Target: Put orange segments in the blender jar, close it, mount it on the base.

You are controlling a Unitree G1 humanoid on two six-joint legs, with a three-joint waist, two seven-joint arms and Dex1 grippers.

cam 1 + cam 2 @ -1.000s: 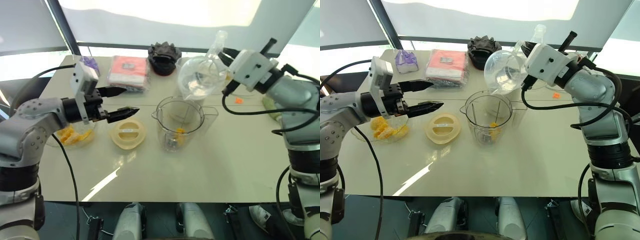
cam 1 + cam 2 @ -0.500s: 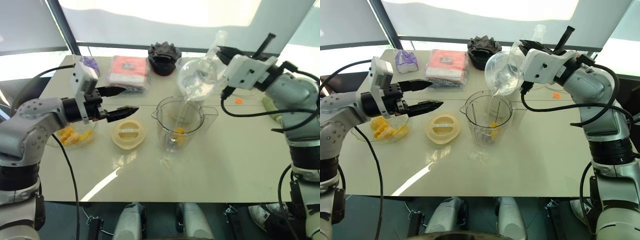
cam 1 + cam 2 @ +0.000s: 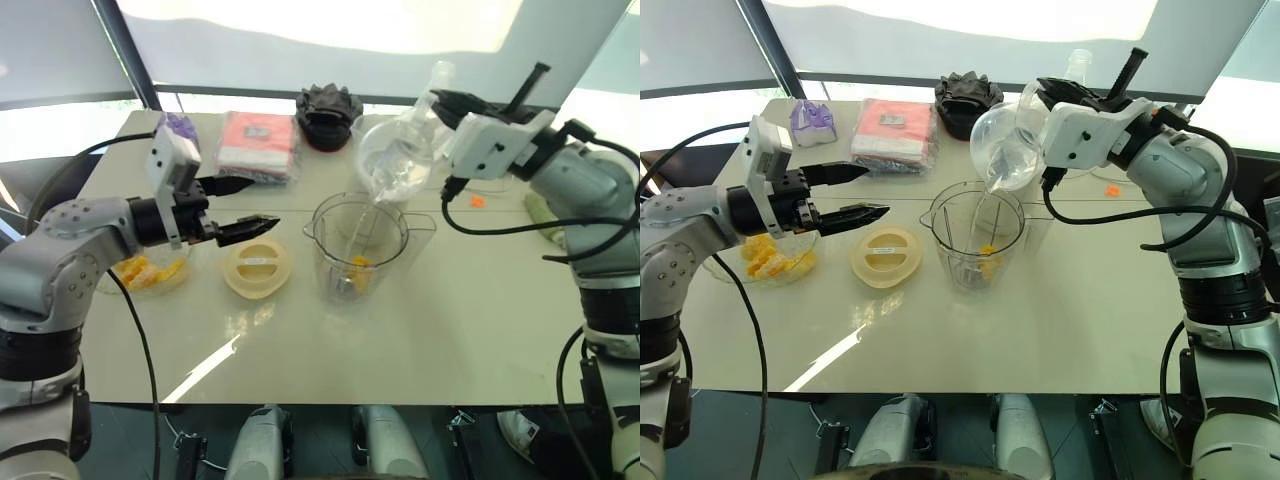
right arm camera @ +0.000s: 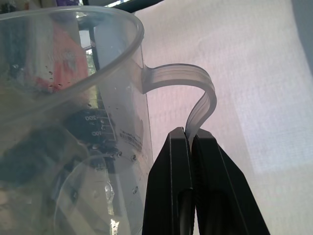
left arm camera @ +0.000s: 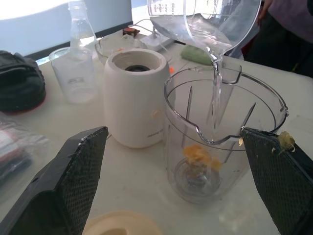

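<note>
Our right fingers (image 4: 171,186) are pinched tight on the thin handle (image 4: 205,95) of the one clear measuring cup (image 3: 400,160). It's tipped with its spout over the blender jar (image 3: 335,255), and one thin stream of water (image 5: 215,93) runs down into the jar. The jar stands upright and lidless mid-worktop (image 3: 450,330). There's a small lump of orange (image 5: 198,155) at the bottom by the blades, but we can't tell if that's one segment or two.

Our left fingers (image 5: 73,186) are spread wide with nothing between them. They hang above the worktop pointing at the jar, with a scrap of pulp (image 5: 286,140) stuck on one tip. Close by lies the one cream lid (image 3: 257,268), flat, beside the jar. Past the lid there's one bowl (image 3: 805,272) of orange segments (image 3: 765,258). One white base (image 5: 136,95) sits just behind the jar.

Further back there's one black lump (image 3: 328,112), one red packet (image 3: 258,142), one clear bottle (image 5: 82,32), and one stray orange bit (image 3: 477,201).

What's changed: a second ago the cup was tipped but nothing was falling. Half a second ago the stream had started, and it's running now. The right arm has swung in a little toward the jar. The left fingers have barely shifted and keep the same spread.
</note>
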